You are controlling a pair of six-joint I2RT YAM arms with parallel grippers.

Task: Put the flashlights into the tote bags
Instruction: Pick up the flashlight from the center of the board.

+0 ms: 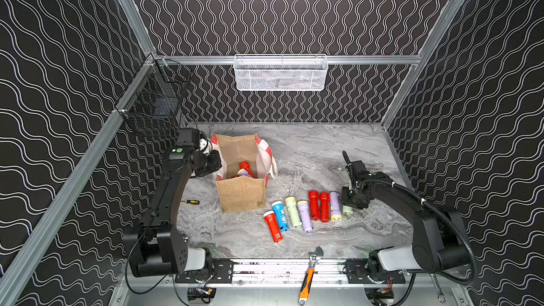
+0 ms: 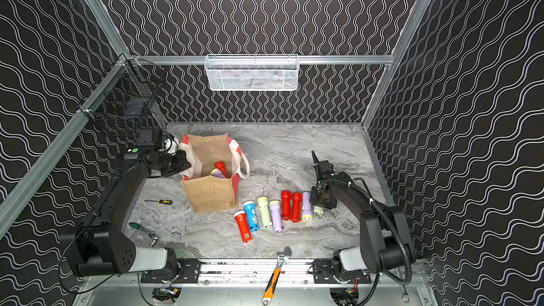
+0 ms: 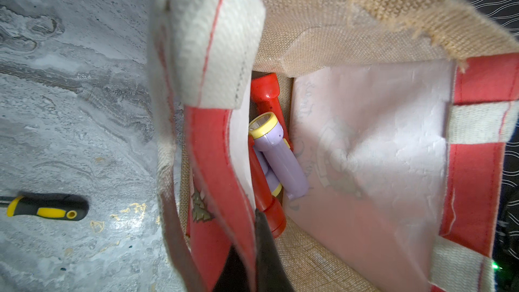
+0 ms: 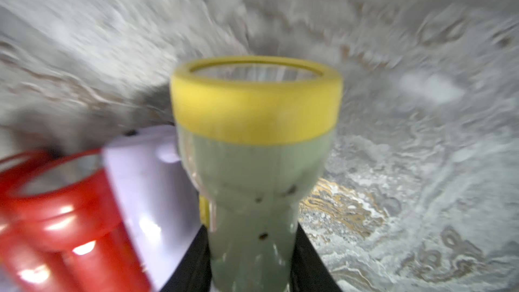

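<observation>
Well, right tool [image 4: 252, 251] is closed on the green flashlight [image 4: 255, 164] handle-end, left tool [image 3: 250, 259] pinches the bag [image 1: 241, 195] wall; head-heavy, it could pivot out mid-lift.

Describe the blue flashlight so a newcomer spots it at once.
Find the burlap tote bag on the marble table. In the row of flashlights beside it, the blue flashlight lies second from the bag end, between a red flashlight and a pale green flashlight. No other is blue.
</observation>
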